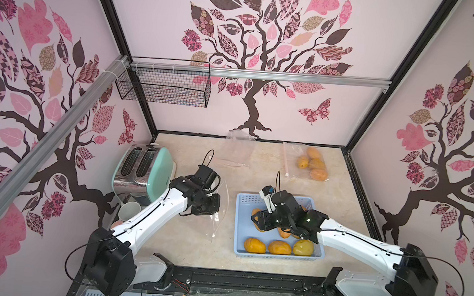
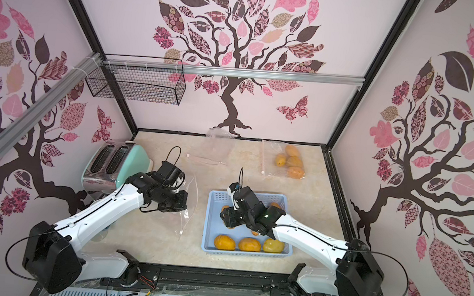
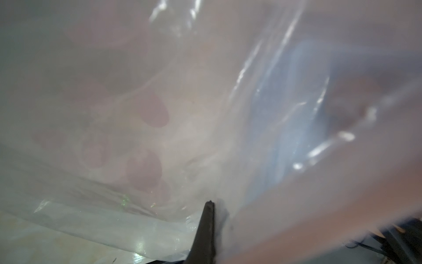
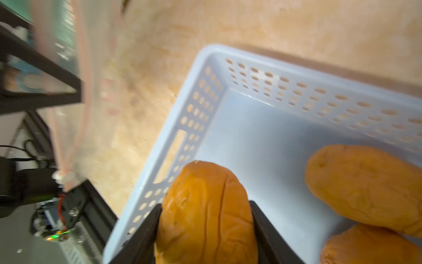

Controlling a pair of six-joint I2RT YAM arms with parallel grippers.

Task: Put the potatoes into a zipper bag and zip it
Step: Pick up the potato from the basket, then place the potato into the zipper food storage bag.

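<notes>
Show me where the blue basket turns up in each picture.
In a top view: blue basket on the table, right of centre.
In a top view: same place.
Left wrist: blue blur behind the clear bag.
Right wrist: fills the frame around the potato.
Shared landmark: the clear bag beside it.

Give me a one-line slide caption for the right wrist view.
Right gripper clasps a wrinkled orange potato in the pale blue basket, two more potatoes lying beside it on the basket floor.

Pale pink walls [image 1: 306, 125] bearing tree decals [image 1: 253, 108] — beige marbled tabletop [image 1: 190, 251] below, evenly lit.
</notes>
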